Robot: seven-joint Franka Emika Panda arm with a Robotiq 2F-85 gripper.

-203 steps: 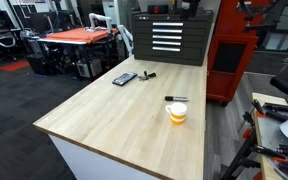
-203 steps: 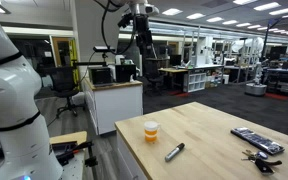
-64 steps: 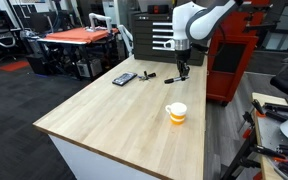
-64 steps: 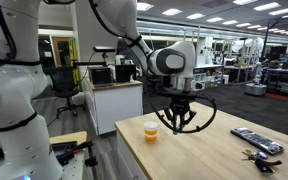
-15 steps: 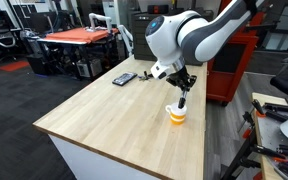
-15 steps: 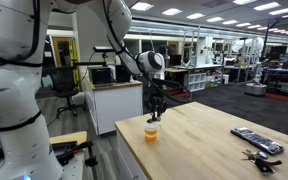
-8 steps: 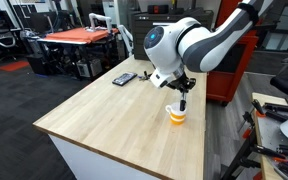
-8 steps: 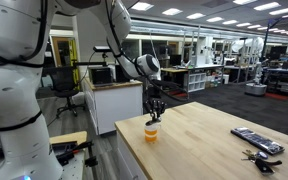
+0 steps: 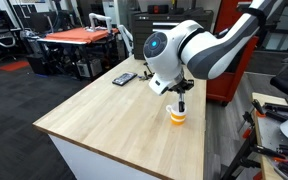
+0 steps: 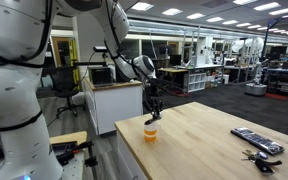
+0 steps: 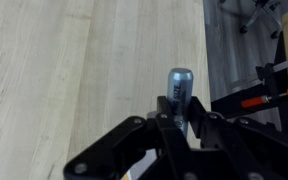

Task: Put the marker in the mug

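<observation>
The mug (image 9: 177, 116) is small and orange with a pale band, and it stands near the table's edge; it also shows as the mug (image 10: 150, 131). My gripper (image 9: 181, 97) hangs directly above it, shut on the marker (image 9: 181, 104), which points down towards the mug's mouth. From the other side, the gripper (image 10: 153, 106) holds the marker (image 10: 152, 115) at a slant just over the rim. In the wrist view the marker (image 11: 179, 86) sticks out between the gripper (image 11: 181, 113) fingers, its pale silver-blue end facing the camera. The mug is partly hidden there.
A flat dark device (image 9: 124, 78) and a stubby black object (image 9: 147, 75) lie at the far end of the wooden table (image 9: 104, 120). A remote-like device (image 10: 256, 140) and keys (image 10: 254, 156) lie apart from the mug. A black tool cabinet (image 9: 169, 35) stands behind.
The arm has shifted slightly and the gripper has come down a long way over the mug, now shut on the marker. The mug has not moved.
</observation>
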